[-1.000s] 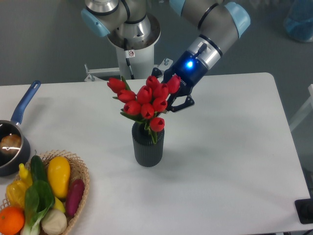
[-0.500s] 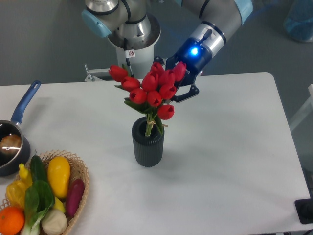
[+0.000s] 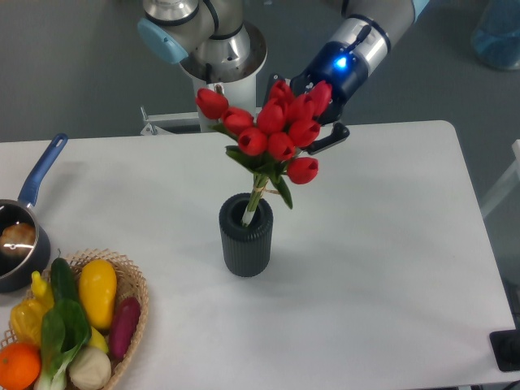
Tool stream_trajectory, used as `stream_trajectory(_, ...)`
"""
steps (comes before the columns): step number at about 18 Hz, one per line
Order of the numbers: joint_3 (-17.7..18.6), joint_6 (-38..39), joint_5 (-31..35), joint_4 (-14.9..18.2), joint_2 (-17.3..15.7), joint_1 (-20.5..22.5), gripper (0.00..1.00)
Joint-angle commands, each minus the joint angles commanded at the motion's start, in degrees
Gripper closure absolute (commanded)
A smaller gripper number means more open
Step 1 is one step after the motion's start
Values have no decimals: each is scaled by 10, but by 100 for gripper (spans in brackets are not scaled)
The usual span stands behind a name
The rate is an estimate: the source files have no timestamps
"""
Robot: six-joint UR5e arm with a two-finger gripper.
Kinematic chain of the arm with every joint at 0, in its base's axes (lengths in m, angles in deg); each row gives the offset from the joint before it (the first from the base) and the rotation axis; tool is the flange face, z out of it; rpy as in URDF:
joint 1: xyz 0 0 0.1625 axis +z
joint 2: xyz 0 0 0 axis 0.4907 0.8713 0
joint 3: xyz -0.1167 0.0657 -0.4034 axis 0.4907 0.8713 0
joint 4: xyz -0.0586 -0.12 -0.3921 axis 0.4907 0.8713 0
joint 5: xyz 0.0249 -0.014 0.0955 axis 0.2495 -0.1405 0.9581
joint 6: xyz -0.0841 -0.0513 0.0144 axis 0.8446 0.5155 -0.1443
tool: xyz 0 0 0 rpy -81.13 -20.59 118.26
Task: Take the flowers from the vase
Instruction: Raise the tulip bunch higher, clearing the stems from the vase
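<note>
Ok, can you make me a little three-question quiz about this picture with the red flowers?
1. True or false: the bunch of red tulips with green leaves is fully out of the small dark grey ribbed vase.
2. What holds the tulips? A) the black two-finger gripper B) the blue-handled metal pot C) the woven basket of vegetables
3. Fill in: the tulip stems lean toward the ____ side of the picture.

Key: 1 false, the stem ends are still in the mouth. 2 A. 3 right.
</note>
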Motion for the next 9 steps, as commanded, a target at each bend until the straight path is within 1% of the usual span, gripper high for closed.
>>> stream_trajectory(2, -10, 2, -1, 1, 2, 9, 62)
stream_trajectory(5, -19, 25, -2, 1, 3, 16, 63)
stream_trajectory(9, -19, 30, -21, 0, 4, 25, 63)
